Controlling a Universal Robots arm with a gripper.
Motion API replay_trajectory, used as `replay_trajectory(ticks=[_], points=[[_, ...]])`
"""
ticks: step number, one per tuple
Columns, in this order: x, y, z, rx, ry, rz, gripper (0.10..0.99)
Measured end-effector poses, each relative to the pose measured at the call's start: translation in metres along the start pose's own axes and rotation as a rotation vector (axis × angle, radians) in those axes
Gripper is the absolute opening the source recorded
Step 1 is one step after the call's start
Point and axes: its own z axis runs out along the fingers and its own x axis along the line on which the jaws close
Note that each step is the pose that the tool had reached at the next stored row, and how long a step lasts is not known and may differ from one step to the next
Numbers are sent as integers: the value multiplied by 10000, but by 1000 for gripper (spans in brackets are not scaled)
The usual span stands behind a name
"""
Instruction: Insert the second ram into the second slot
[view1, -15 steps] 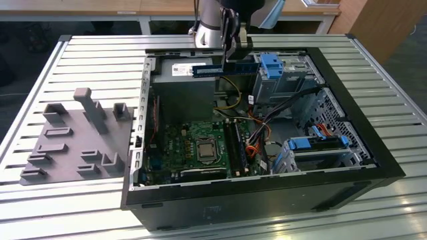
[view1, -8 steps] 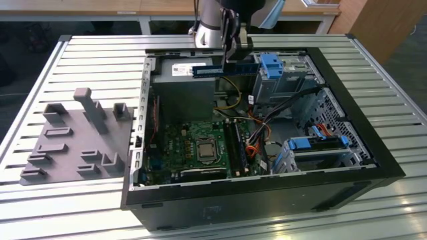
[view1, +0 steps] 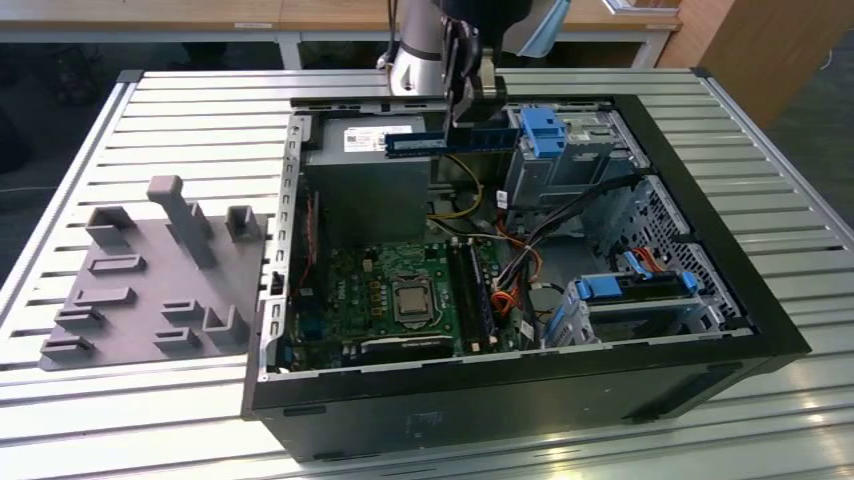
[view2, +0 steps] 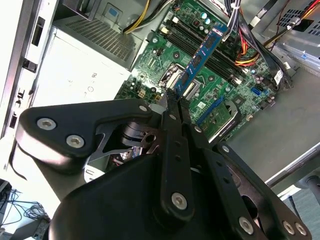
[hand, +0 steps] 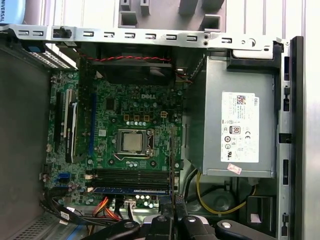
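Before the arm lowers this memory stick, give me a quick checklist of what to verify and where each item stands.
1. Grip: the gripper is shut on the middle of the RAM stick: ok.
2. Stick free of the case: it hangs above the open computer case in the exterior view: ok.
3. Alignment: in the first wrist view the stick runs parallel to the memory slots, just beside them: ok.
4. Target slot empty: cannot tell.
5. Slot latches open: cannot tell.
6. Orange cables lie near one end of the slots; clearance: cannot tell.
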Motion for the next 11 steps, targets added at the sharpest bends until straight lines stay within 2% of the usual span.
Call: replay_trajectory(ticks=[11], points=[[35,1,0,0,-1,0,137]])
